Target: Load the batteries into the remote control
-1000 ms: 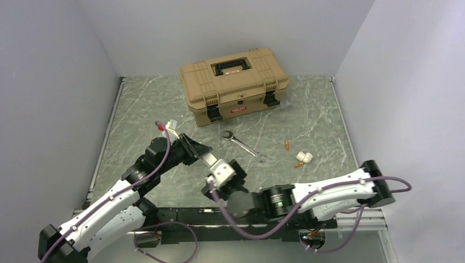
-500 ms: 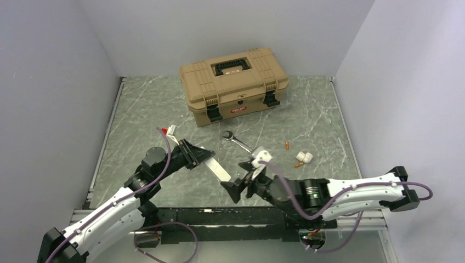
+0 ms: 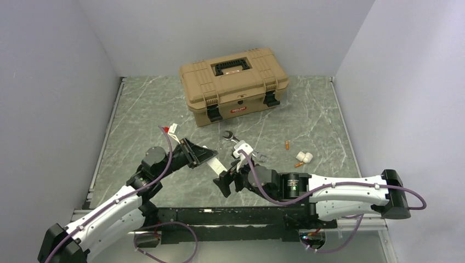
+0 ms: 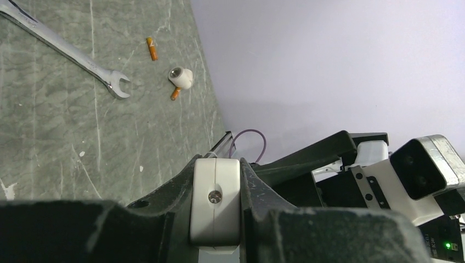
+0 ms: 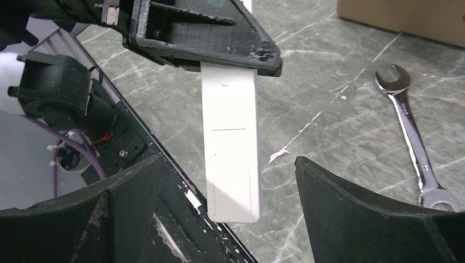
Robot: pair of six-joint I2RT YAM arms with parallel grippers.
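Well back on the marbled grey table point(image 3: 137, 115) sits a closed tan toolbox point(image 3: 234, 85), and in front of it lies a steel wrench point(image 3: 228, 135), its shaft partly hidden in the top view by the camera on the right wrist. To the right of the wrench, well apart from both arms, lie two small orange batteries point(image 3: 287, 144) point(image 3: 299, 164) with a small white cylindrical piece point(image 3: 305, 157) between them, just beside the nearer one. Nothing lies between the two grippers except the remote control point(image 5: 230, 148) itself. The left gripper point(image 3: 204, 154) is clenched on one end of that white bar and holds it off the table, its free end slanting towards the near edge. The face turned to the right wrist camera is plain white with a rectangular outlined panel near the free end. The right gripper point(image 5: 229, 164) stands spread wide, one black finger on each side of that free end, with a clear gap on both sides, so the bar sits between the jaws without touching them.
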